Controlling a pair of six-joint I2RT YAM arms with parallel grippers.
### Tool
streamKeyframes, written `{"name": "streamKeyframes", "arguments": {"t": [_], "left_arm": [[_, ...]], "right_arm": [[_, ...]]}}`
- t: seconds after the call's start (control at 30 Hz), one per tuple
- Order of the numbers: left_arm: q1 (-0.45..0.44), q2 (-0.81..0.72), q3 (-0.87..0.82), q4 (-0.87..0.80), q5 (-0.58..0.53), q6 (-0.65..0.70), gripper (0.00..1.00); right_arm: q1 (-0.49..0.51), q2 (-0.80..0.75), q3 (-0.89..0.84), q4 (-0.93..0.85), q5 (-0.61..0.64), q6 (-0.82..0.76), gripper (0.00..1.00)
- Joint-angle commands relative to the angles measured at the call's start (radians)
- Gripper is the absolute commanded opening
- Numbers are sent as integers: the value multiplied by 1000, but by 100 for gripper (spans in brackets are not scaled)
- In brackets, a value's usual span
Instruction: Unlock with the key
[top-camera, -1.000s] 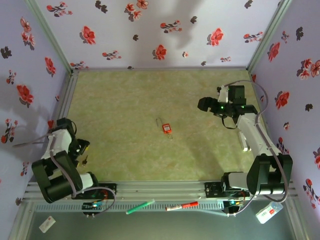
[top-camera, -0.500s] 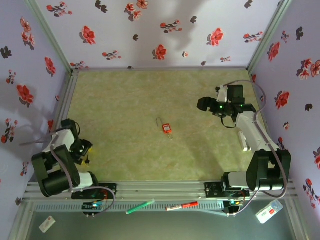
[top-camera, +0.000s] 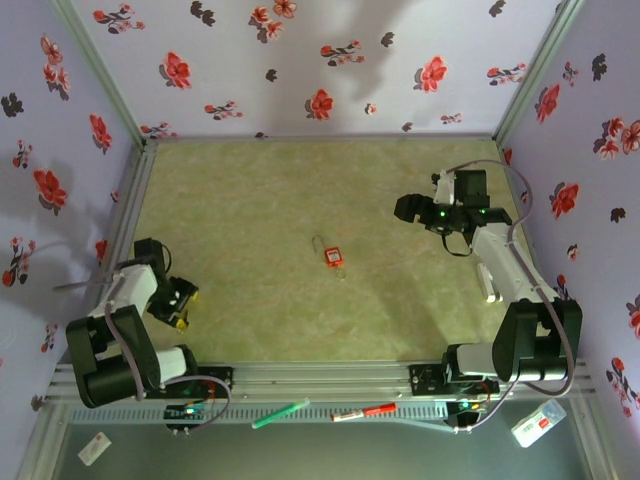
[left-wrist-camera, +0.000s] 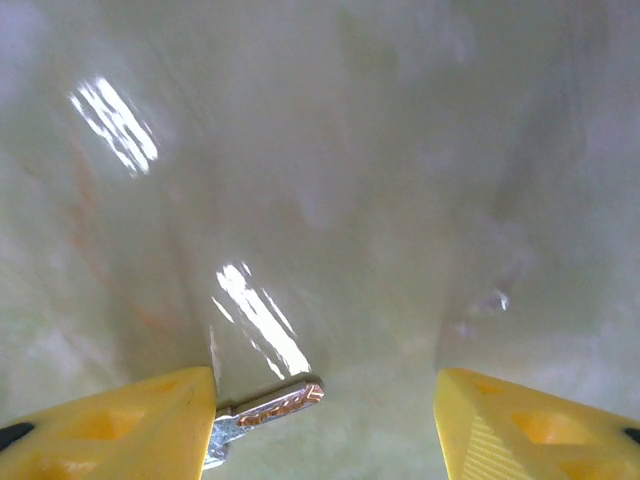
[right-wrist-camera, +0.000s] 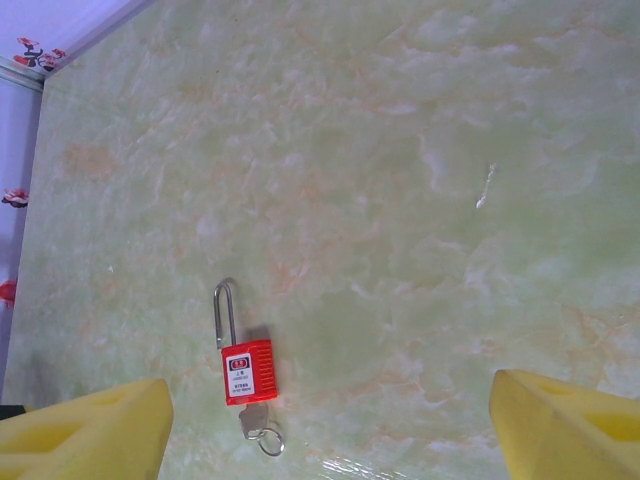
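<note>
The key shows only its toothed blade. Its head is hidden behind a yellow finger of the left gripper, well left of the padlock, and that wrist view is smeared. The padlock's label (white, with print) is too small to read. Below the padlock, the frame edge cuts the fingers of the right gripper.

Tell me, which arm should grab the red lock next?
Probably the right. The right gripper is open, with the red padlock lying ahead between its fingers. The left gripper, only partly open, has a key beside one finger and sits farther from the padlock.
</note>
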Motion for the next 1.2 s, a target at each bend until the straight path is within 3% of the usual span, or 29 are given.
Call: {"name": "streamKeyframes", "arguments": {"t": [0.0,0.17,0.57,0.83,1.07,1.17], "left_arm": [[-6,-34,-21,-58,58,-13,60],[-6,-90,-13,-128,46,-10,60],[-8,-236,47,-377,-94,-143,77],[-82,-162,4,-309,-77,-206,74],[-86,-180,-28,-279,-93,-239,71],[-85,-178,-44,-249,-92,-258,65]], "right_arm": [[11,1,7,9,-14,-1,83],[11,-7,8,4,-16,0,83],[12,-35,-9,-7,-14,-4,83],[12,-44,-14,-5,-29,-6,83],[12,-62,-18,-14,-24,-9,84],[12,-63,-19,-14,-25,-10,84]]}}
